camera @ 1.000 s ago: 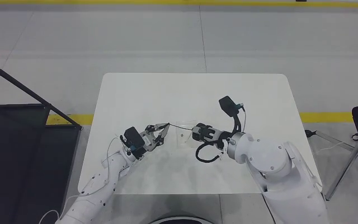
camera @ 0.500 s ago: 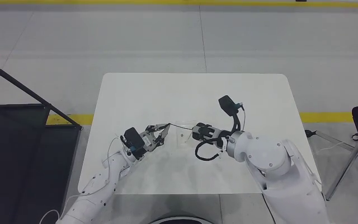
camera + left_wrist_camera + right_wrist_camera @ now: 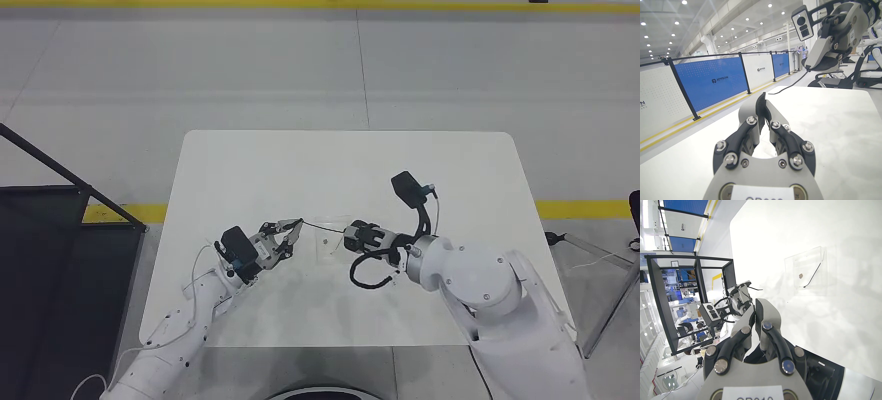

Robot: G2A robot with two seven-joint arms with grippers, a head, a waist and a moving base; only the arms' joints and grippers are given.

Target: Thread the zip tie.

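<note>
Clamping shut on one end of the thin black plastic zip tie (image 3: 322,228), the left gripper (image 3: 763,98) is holding it stretched to the right gripper (image 3: 807,66) squeezing the far end, probably ideal for something light, springy, slippery.

Right gripper (image 3: 755,307) jaws pressed together, left gripper (image 3: 748,285) beyond pinching zip tie (image 3: 756,289), clear tray (image 3: 804,253) on white table (image 3: 781,228).

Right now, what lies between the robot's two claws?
A thin black zip tie runs from the left gripper to the right gripper; the top view shows it.
</note>
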